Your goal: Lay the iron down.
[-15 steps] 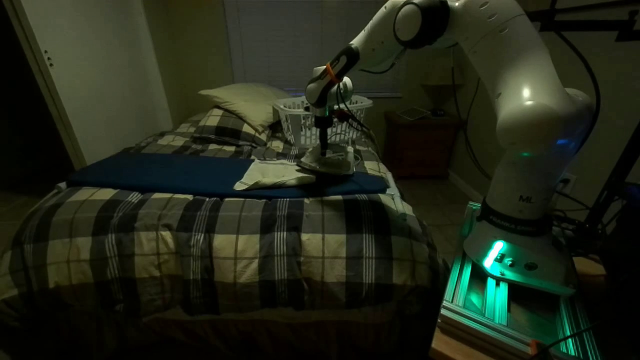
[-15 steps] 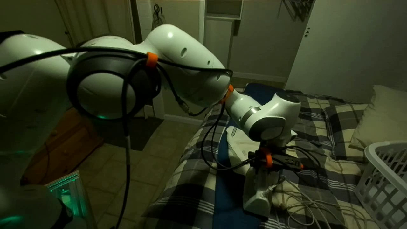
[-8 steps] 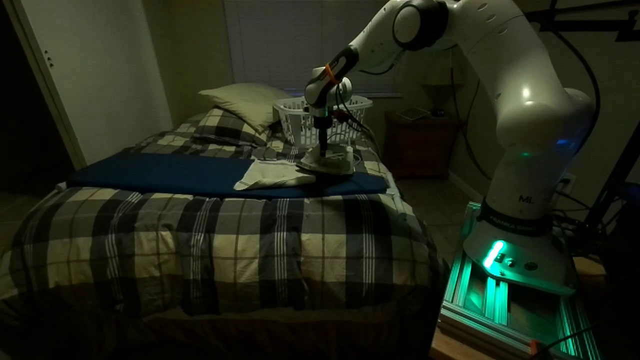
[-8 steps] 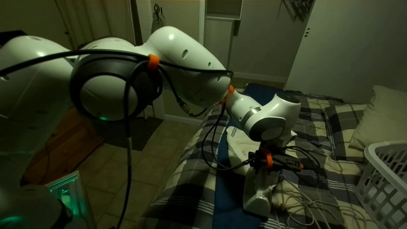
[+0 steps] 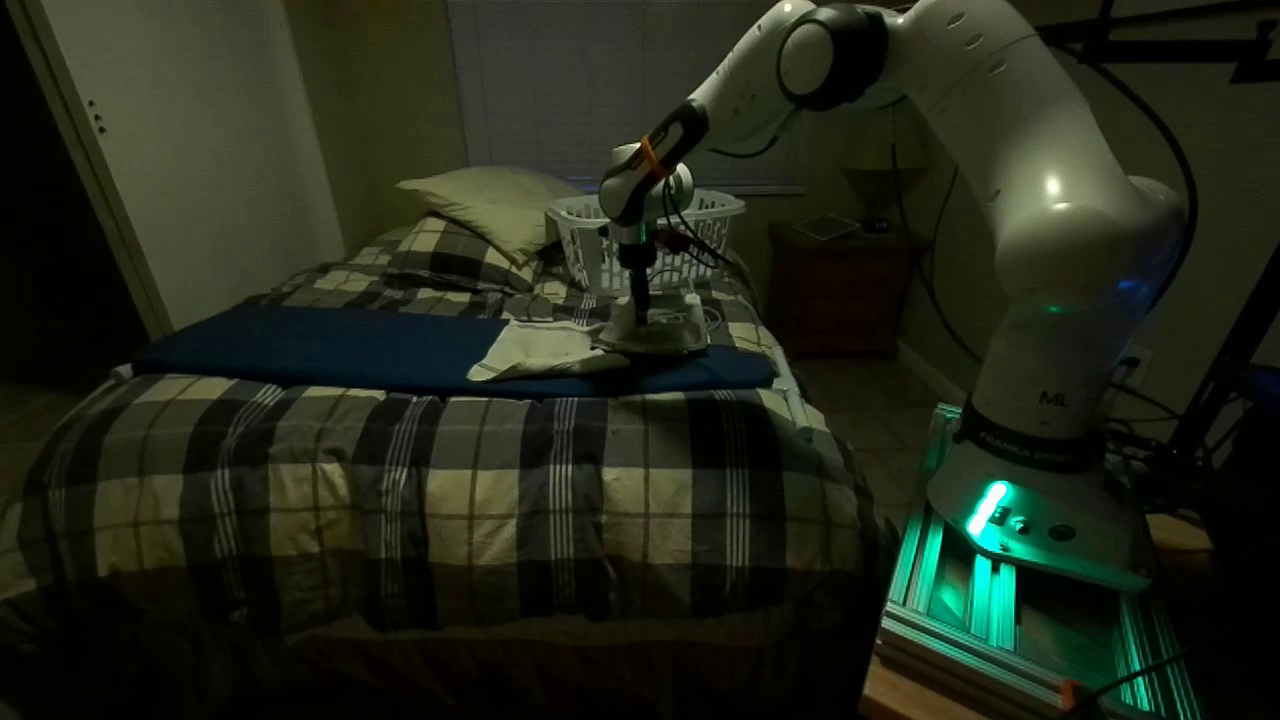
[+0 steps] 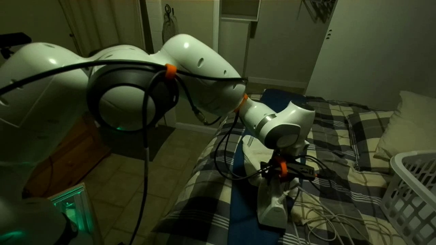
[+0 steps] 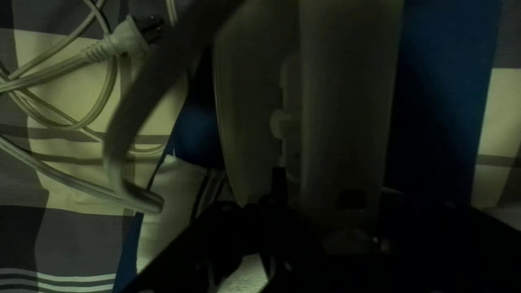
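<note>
A: Exterior cameras?
B: In an exterior view, across bed [image 5: 480, 500] toward blind [image 5: 600, 90], set back; in an exterior view, downward past arm [image 6: 204, 61], close.
A: Wrist?
B: Downward, just above iron [image 7: 325, 101]. All share the blue board [image 5: 330, 345].

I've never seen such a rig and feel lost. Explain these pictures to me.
The big white machine is a robot arm, and the gripper at its end works like a hand. Two pictures come from cameras outside the robot; the dark close-up comes from a camera on its wrist. The surface is a plaid-covered bed. On it lie a blue board and a pale cord; a white cloth lies on the board. A laundry basket is nearby. The gripper holds a clothes iron by its handle, low over the board's end. Whether the iron touches the board, I cannot tell.
</note>
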`<action>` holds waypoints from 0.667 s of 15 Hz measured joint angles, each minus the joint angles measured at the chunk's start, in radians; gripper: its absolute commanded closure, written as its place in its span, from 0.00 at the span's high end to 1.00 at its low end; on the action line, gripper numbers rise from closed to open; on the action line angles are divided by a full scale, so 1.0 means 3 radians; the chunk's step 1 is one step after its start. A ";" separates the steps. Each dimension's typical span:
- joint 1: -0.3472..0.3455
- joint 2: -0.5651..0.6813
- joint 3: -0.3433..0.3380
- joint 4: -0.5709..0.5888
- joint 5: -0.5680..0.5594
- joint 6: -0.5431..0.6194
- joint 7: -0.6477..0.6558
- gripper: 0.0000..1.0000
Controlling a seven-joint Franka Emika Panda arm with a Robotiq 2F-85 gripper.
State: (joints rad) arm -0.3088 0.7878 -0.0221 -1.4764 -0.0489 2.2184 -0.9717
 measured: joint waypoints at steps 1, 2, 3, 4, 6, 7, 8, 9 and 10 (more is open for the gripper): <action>0.0025 0.0016 0.0000 0.0028 -0.0008 -0.0047 -0.0014 0.15; 0.0050 0.0035 0.0002 0.0060 -0.0011 -0.0098 -0.0036 0.15; 0.0076 0.0055 0.0007 0.0084 -0.0011 -0.0141 -0.0062 0.15; 0.0097 0.0073 0.0020 0.0106 -0.0012 -0.0189 -0.0087 0.15; 0.0123 0.0090 0.0062 0.0155 -0.0012 -0.0316 -0.0147 0.15; 0.0132 0.0098 0.0086 0.0176 -0.0011 -0.0382 -0.0175 0.15; 0.0140 0.0104 0.0112 0.0198 -0.0011 -0.0456 -0.0195 0.15; 0.0145 0.0109 0.0136 0.0221 -0.0008 -0.0541 -0.0198 0.15; 0.0149 0.0112 0.0157 0.0238 -0.0002 -0.0629 -0.0198 0.15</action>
State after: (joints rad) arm -0.2640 0.8215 0.0250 -1.4052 -0.0494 2.0296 -1.0312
